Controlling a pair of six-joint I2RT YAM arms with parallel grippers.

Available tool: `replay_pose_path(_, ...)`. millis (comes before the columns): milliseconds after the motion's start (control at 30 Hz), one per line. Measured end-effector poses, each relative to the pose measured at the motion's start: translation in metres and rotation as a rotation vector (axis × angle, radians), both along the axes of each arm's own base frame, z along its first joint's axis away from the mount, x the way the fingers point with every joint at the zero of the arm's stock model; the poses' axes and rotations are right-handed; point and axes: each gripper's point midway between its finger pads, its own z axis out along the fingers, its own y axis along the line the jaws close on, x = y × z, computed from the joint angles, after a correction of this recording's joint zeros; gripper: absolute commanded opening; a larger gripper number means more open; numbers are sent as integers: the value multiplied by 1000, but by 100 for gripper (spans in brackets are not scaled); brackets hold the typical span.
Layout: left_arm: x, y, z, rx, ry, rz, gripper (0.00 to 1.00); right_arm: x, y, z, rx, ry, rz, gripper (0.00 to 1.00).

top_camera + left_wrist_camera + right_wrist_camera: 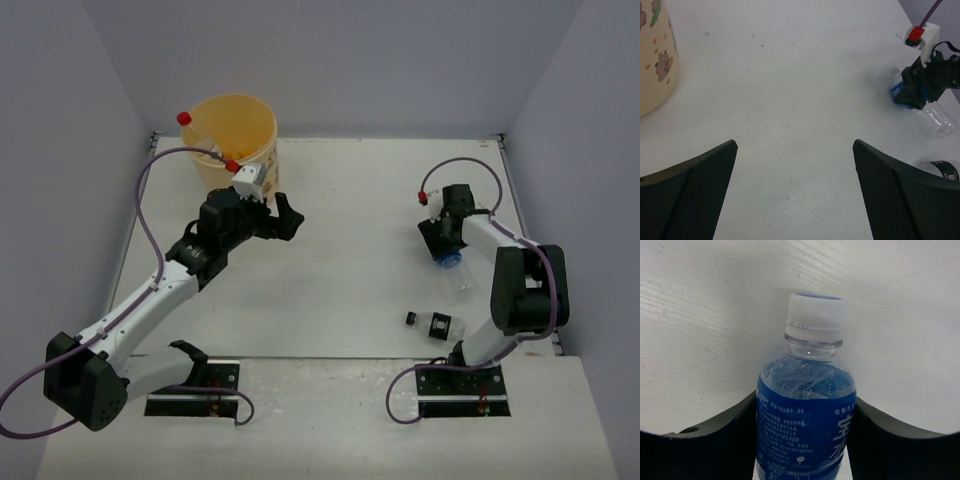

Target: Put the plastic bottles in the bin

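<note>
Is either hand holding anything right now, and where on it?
The right hand grips the blue-label bottle by its labelled body, below the neck. The left hand is open and holds nothing.

Diffuse overhead lighting is recorded in all three views. The white table [340, 200] is brightly and evenly lit. Soft, faint shadows are noted beneath the left arm [150, 300]. The blue-label bottle [807, 425] is sharply resolved; its print is legible.

A clear glossy plastic bottle with a shiny blue printed label [806, 425] and ribbed white plastic cap [816, 315]; matt white table [700, 315], faintly grained; matt black, finely dimpled pads [690, 195] on the left gripper [795, 145]; smooth, softly glossy pale-yellow plastic bucket [655, 65].
</note>
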Motion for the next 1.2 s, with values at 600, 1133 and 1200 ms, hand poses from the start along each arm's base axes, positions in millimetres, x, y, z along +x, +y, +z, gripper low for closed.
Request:
replay_pose_path(600, -20, -39, 15, -158, -14, -216, 100, 35, 117, 235, 860, -676, -37, 20)
replay_pose_path(1133, -59, -137, 55, -310, -176, -667, 100, -31, 230, 316, 1537, -481, -82, 17)
replay_pose_path(1200, -58, -145, 63, -324, -196, -715, 100, -33, 233, 316, 1540, -475, -74, 16)
